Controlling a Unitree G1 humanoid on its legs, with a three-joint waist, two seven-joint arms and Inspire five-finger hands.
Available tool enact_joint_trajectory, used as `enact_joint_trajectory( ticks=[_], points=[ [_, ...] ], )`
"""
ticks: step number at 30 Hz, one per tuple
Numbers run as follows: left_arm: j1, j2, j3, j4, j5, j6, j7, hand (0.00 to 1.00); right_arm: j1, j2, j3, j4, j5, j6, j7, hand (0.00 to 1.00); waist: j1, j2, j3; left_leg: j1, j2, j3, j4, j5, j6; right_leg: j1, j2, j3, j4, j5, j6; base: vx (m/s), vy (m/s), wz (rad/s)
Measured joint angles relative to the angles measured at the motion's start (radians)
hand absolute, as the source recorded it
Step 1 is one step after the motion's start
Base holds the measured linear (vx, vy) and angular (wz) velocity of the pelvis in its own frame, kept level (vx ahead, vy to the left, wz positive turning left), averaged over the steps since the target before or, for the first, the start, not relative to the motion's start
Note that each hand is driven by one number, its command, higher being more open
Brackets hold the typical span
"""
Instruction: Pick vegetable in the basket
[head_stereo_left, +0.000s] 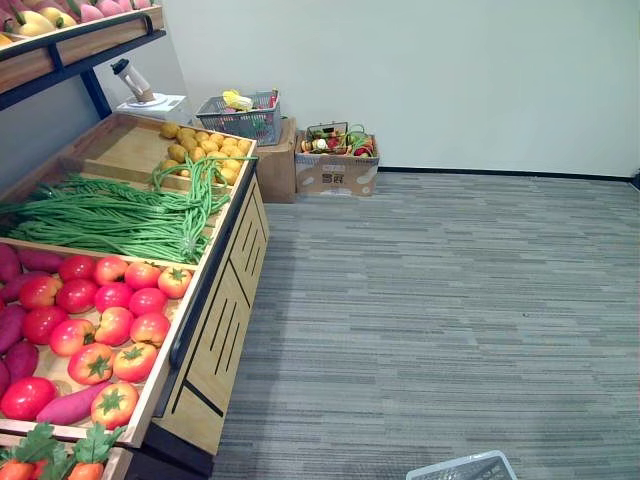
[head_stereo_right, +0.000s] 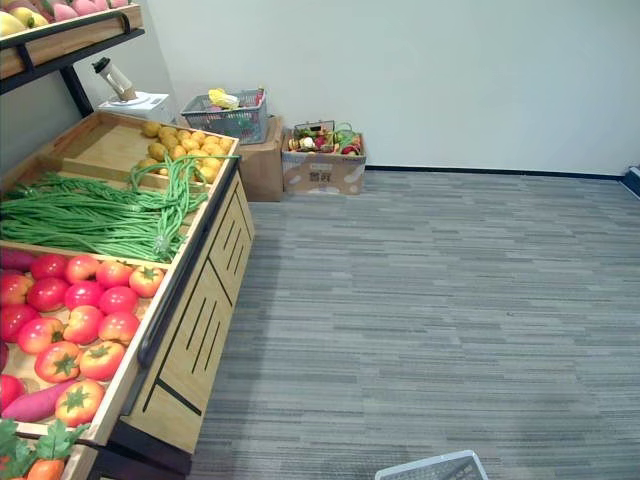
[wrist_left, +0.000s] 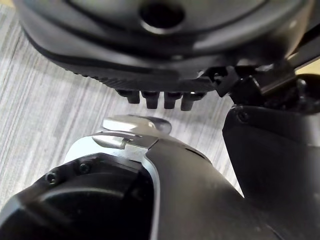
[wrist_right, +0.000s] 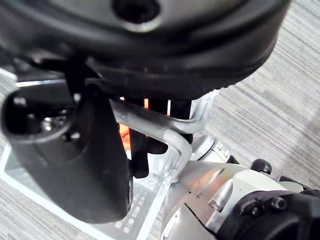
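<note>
A grey striped carpet (head_stereo_left: 450, 300) covers the floor up to a plain white wall (head_stereo_left: 420, 70) with a black skirting strip (head_stereo_left: 500, 174). On the left stands a sloping wooden produce stand (head_stereo_left: 225, 340) divided into compartments. These hold red tomatoes (head_stereo_left: 110, 310) with purple sweet potatoes (head_stereo_left: 15, 325) beside them, then long green beans (head_stereo_left: 110, 215), and farthest back, round yellow fruits (head_stereo_left: 210, 148). Orange carrots with green tops (head_stereo_left: 85, 468) lie in the nearest corner. A wooden upper shelf (head_stereo_left: 90, 40) above the stand carries yellow and pink fruit (head_stereo_left: 40, 18). Behind the stand is a white scale (head_stereo_left: 150, 103). Next to it a grey mesh basket (head_stereo_left: 240, 118) sits on a brown cardboard box (head_stereo_left: 277, 165). Just beside that is a second cardboard box (head_stereo_left: 337, 175), filled with mixed colourful items. The carpet between the stand and the wall is open. A pale plastic basket (head_stereo_left: 462, 468) hangs low, well apart from the stand. The right hand (wrist_right: 165, 55) is clamped around its grey plastic handle (wrist_right: 175, 137). Something orange (wrist_right: 123, 134) shows inside it, too hidden to identify. The left hand (wrist_left: 150, 45) hangs over the carpet, and I cannot tell whether it is spread or closed. The second box has dark print on its front, too small to read.
</note>
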Motion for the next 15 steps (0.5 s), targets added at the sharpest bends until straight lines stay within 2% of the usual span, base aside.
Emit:
enact_joint_trajectory(
  ticks=[12,13,15],
  points=[
    [-0.003,0.006,-0.001,0.000,-0.008,-0.002,0.006,1.00,-0.001,0.005,0.000,-0.004,0.001,-0.011,-0.007,0.00,-0.001,-0.011,-0.003,-0.004,0.001,0.008,0.006,-0.007,0.000,-0.006,0.000,0.005,0.005,-0.002,0.002,0.00,0.000,-0.01],
    [-0.003,0.006,-0.001,0.000,-0.008,-0.002,0.006,1.00,-0.001,0.005,0.000,-0.005,0.001,-0.011,-0.007,0.00,-0.001,-0.011,-0.003,-0.007,0.002,0.010,0.014,-0.013,0.001,-0.009,-0.001,0.005,0.011,-0.008,0.006,0.00,0.013,-0.12],
    [-0.005,0.006,-0.003,0.000,-0.008,-0.011,0.006,1.00,-0.012,0.012,0.000,-0.018,0.003,-0.010,-0.014,0.00,0.000,-0.007,0.000,-0.033,0.006,0.016,0.067,-0.042,0.010,-0.078,-0.021,0.010,0.156,-0.074,0.015,0.00,0.060,-0.08]
  ],
)
